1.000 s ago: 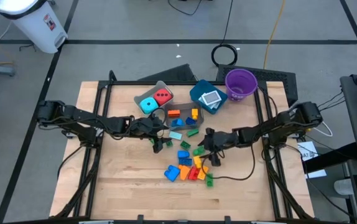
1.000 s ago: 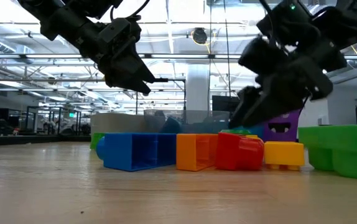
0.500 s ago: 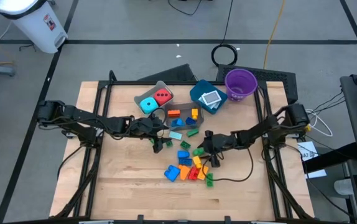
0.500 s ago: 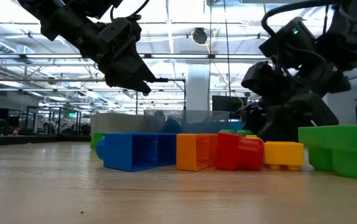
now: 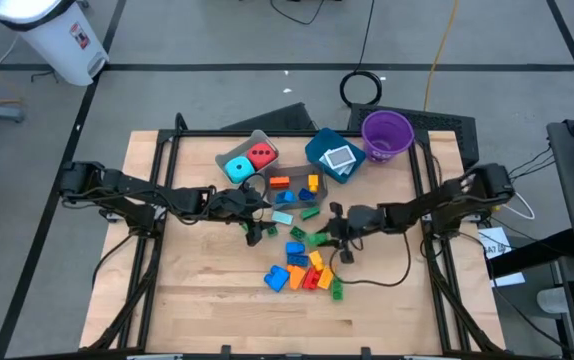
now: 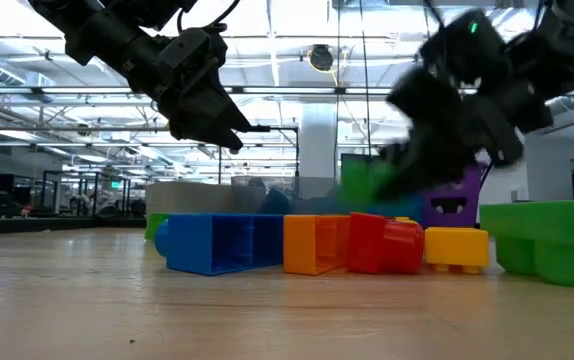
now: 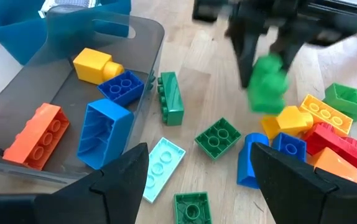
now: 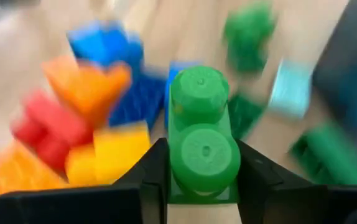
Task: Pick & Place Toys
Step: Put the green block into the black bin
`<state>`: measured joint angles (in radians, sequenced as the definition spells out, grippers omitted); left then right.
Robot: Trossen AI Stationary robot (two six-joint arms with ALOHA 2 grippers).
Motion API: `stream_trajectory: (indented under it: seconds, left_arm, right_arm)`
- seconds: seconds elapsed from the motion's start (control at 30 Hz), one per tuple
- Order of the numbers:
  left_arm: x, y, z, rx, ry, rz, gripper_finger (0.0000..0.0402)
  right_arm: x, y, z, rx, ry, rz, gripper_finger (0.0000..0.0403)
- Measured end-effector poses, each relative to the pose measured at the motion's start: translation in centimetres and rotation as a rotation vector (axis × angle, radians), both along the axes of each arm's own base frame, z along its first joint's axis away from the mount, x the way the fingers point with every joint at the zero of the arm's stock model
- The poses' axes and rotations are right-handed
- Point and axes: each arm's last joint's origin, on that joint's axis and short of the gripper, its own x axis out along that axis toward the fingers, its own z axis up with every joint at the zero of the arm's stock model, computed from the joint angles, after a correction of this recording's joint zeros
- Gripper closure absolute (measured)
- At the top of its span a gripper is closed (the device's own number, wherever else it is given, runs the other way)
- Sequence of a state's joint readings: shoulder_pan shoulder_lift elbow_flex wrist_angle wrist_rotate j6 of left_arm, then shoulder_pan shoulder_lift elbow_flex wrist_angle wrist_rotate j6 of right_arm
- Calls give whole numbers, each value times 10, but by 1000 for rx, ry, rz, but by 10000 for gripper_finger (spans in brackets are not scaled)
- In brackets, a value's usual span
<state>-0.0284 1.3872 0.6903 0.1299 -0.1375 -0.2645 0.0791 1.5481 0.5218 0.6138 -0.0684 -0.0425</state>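
Observation:
Many small bricks lie in a pile (image 5: 305, 268) at the table's middle; more lie in a clear grey bin (image 5: 292, 188). A cyan cube (image 5: 237, 168) and a red cube (image 5: 261, 155) sit in a grey bin, and cards (image 5: 339, 158) in a teal bin. My right gripper (image 5: 329, 238) is shut on a green brick (image 8: 201, 146) above the pile; the brick also shows in the left wrist view (image 7: 267, 86) and the low view (image 6: 365, 180). My left gripper (image 5: 255, 224) is open and empty, left of the clear bin. My right gripper pinches the green brick's two long sides (image 8: 172, 163) between its two fingers, the studs (image 8: 198, 93) facing my wrist camera. The fingers slant down from the table's right side. The brick is lifted clear of the table and the pile.
A purple cup (image 5: 387, 133) stands at the far right of the table. The teal bin (image 5: 319, 145) and the grey bin (image 5: 229, 152) stand at the far middle. Loose green and cyan bricks (image 7: 217, 137) lie on bare wood beside the clear bin.
My right gripper went down to the pile, then rose again with the green brick, which now hangs clear above the pile. My left arm has kept still.

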Motion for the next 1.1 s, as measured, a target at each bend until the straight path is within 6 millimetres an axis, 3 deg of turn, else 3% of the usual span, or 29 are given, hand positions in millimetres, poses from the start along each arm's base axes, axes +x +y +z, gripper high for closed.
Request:
stream_trajectory:
  seconds: [0.2, 0.33, 0.47, 0.67, 0.77, 0.93, 1.1]
  left_arm:
    - [0, 0, 0, 16, 1, -10, 117]
    - [0, 0, 0, 17, 1, -9, 117]
    - [0, 0, 0, 18, 0, -9, 117]
    - [0, 0, 0, 19, 0, -8, 117]
    - [0, 0, 0, 19, 0, -7, 117]
    - [0, 0, 0, 20, 0, -6, 117]
    - [0, 0, 0, 17, 0, -5, 117]
  right_arm:
    - [5, -5, 53, -19, -399, -174, 312]
    - [9, -11, 71, -9, -562, -291, 312]
    - [23, -29, 68, 1, -421, -423, 312]
    - [26, -61, 37, 28, -110, -589, 306]
    - [24, -68, 34, 54, -85, -632, 265]
    - [27, -61, 44, 85, -166, -604, 162]
    - [30, -44, 50, 81, -202, -388, 86]
